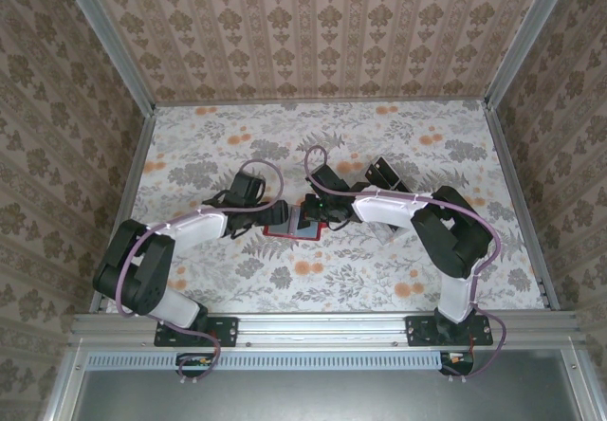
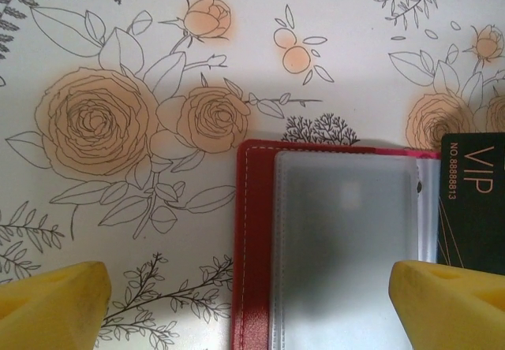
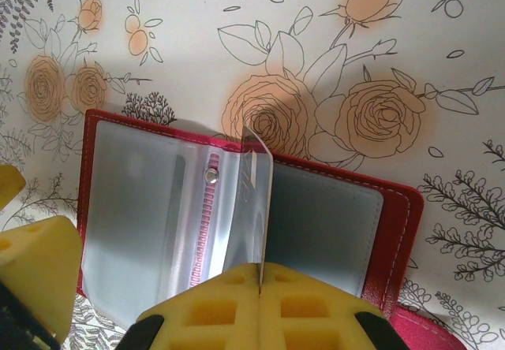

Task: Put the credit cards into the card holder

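Over the left edge of the open card holder, which lay flat on the desk, the left gripper hung with jaws wide apart, gripping nothing. The right gripper was pinched closed on a black credit card, held on edge over the holder.

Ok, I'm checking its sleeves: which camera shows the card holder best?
Right wrist view: the card holder lies open, nearly whole, clear sleeves showing. Left wrist view catches one red edge and sleeve; top view, a small red patch.
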`<act>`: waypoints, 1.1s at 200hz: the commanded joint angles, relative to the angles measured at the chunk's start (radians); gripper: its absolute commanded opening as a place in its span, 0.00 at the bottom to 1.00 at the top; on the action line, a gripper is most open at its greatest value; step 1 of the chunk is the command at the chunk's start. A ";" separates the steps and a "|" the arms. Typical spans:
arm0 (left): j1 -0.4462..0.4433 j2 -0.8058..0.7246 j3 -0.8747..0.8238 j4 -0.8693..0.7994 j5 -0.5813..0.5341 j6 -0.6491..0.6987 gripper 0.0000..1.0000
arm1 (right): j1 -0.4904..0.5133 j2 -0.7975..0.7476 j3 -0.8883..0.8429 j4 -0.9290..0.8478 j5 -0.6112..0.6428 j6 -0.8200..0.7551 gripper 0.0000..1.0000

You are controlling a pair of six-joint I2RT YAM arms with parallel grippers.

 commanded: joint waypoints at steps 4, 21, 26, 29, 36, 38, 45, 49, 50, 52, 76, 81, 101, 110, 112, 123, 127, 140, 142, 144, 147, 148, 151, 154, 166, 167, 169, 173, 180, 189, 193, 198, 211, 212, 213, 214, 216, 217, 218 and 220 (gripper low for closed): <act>-0.005 0.013 -0.011 -0.026 -0.027 0.027 1.00 | -0.002 0.037 -0.022 -0.069 -0.008 -0.016 0.00; -0.006 0.023 -0.007 -0.050 -0.049 0.031 1.00 | -0.005 0.033 -0.028 -0.065 -0.008 -0.016 0.00; -0.006 0.027 -0.007 -0.054 -0.054 0.032 1.00 | -0.005 0.032 -0.029 -0.065 -0.008 -0.016 0.00; -0.006 0.027 -0.008 -0.055 -0.055 0.033 1.00 | -0.005 0.032 -0.030 -0.065 -0.008 -0.016 0.00; -0.006 0.029 -0.009 -0.056 -0.058 0.034 1.00 | -0.006 0.032 -0.031 -0.063 -0.008 -0.016 0.00; -0.006 0.030 -0.009 -0.056 -0.060 0.035 1.00 | -0.006 0.031 -0.032 -0.064 -0.008 -0.016 0.00; -0.006 0.032 -0.011 -0.059 -0.065 0.035 1.00 | -0.006 0.030 -0.034 -0.062 -0.009 -0.014 0.00; -0.006 0.033 -0.013 -0.060 -0.067 0.036 1.00 | -0.008 0.029 -0.035 -0.061 -0.009 -0.013 0.00; -0.006 0.034 -0.013 -0.061 -0.067 0.036 1.00 | -0.008 0.028 -0.035 -0.061 -0.009 -0.014 0.00; -0.006 0.035 -0.013 -0.061 -0.067 0.037 1.00 | -0.008 0.029 -0.035 -0.059 -0.009 -0.012 0.00; -0.006 0.050 0.000 -0.102 -0.100 0.036 1.00 | -0.010 0.026 -0.042 -0.051 -0.016 -0.007 0.00; -0.006 0.053 0.006 -0.115 -0.111 0.036 1.00 | -0.010 0.025 -0.043 -0.047 -0.018 -0.007 0.00; -0.006 0.070 0.024 -0.168 -0.151 0.024 1.00 | -0.012 0.019 -0.048 -0.033 -0.029 -0.004 0.00; -0.006 0.072 0.024 -0.176 -0.162 0.021 1.00 | -0.015 0.013 -0.054 -0.020 -0.039 -0.001 0.00; -0.006 0.072 0.023 -0.177 -0.162 0.019 1.00 | -0.015 0.013 -0.057 -0.015 -0.042 -0.001 0.00; -0.006 0.069 0.019 -0.177 -0.168 0.011 1.00 | -0.018 0.001 -0.069 0.019 -0.060 0.001 0.00; -0.006 0.068 0.016 -0.177 -0.170 0.007 1.00 | -0.019 -0.005 -0.075 0.032 -0.068 0.003 0.00; -0.006 0.063 0.009 -0.178 -0.173 -0.006 1.00 | -0.019 -0.026 -0.090 0.070 -0.088 0.008 0.00; -0.005 0.062 0.006 -0.178 -0.174 -0.007 1.00 | -0.019 -0.030 -0.093 0.077 -0.091 0.009 0.00; -0.005 0.062 0.004 -0.178 -0.174 -0.009 1.00 | -0.020 -0.034 -0.096 0.085 -0.093 0.010 0.00; -0.007 0.060 0.003 -0.178 -0.174 -0.011 1.00 | -0.019 -0.038 -0.101 0.092 -0.098 0.013 0.00; -0.007 0.060 0.003 -0.178 -0.174 -0.013 1.00 | -0.019 -0.039 -0.102 0.097 -0.099 0.014 0.00; -0.007 0.060 0.000 -0.177 -0.176 -0.015 1.00 | -0.019 -0.045 -0.107 0.107 -0.105 0.018 0.00; -0.007 0.058 -0.001 -0.176 -0.178 -0.018 1.00 | -0.020 -0.051 -0.113 0.120 -0.109 0.023 0.00; -0.010 0.056 -0.009 -0.173 -0.182 -0.026 1.00 | -0.019 -0.070 -0.133 0.167 -0.129 0.039 0.00; -0.010 0.055 -0.009 -0.172 -0.182 -0.026 1.00 | -0.019 -0.071 -0.135 0.170 -0.131 0.040 0.00; -0.010 0.056 -0.009 -0.172 -0.182 -0.026 1.00 | -0.018 -0.074 -0.139 0.178 -0.133 0.043 0.00; -0.010 0.055 -0.011 -0.171 -0.184 -0.030 1.00 | -0.019 -0.080 -0.146 0.193 -0.137 0.049 0.00; -0.012 0.056 -0.014 -0.169 -0.187 -0.033 1.00 | -0.018 -0.086 -0.160 0.221 -0.143 0.063 0.00; -0.013 0.057 -0.015 -0.170 -0.189 -0.037 1.00 | -0.017 -0.093 -0.180 0.260 -0.149 0.081 0.00; -0.013 0.057 -0.016 -0.171 -0.192 -0.038 1.00 | -0.017 -0.095 -0.188 0.278 -0.150 0.089 0.00; -0.013 0.055 -0.016 -0.172 -0.194 -0.040 1.00 | -0.017 -0.097 -0.199 0.302 -0.150 0.100 0.00; -0.013 0.055 -0.020 -0.172 -0.195 -0.043 1.00 | -0.017 -0.098 -0.228 0.360 -0.150 0.127 0.00; -0.013 0.055 -0.020 -0.172 -0.196 -0.043 1.00 | -0.017 -0.098 -0.231 0.363 -0.150 0.129 0.00; -0.013 0.054 -0.020 -0.172 -0.196 -0.043 1.00 | -0.017 -0.097 -0.233 0.368 -0.150 0.131 0.00; -0.014 0.053 -0.020 -0.172 -0.196 -0.043 1.00 | -0.017 -0.096 -0.234 0.373 -0.150 0.133 0.00; -0.015 0.054 -0.020 -0.171 -0.195 -0.045 1.00 | -0.017 -0.096 -0.239 0.379 -0.151 0.136 0.00; -0.015 0.054 -0.021 -0.171 -0.196 -0.045 1.00 | -0.017 -0.096 -0.242 0.385 -0.151 0.139 0.00; -0.015 0.054 -0.021 -0.172 -0.197 -0.045 1.00 | -0.017 -0.095 -0.244 0.389 -0.150 0.141 0.00; -0.015 0.053 -0.022 -0.173 -0.197 -0.045 1.00 | -0.017 -0.094 -0.248 0.396 -0.149 0.146 0.00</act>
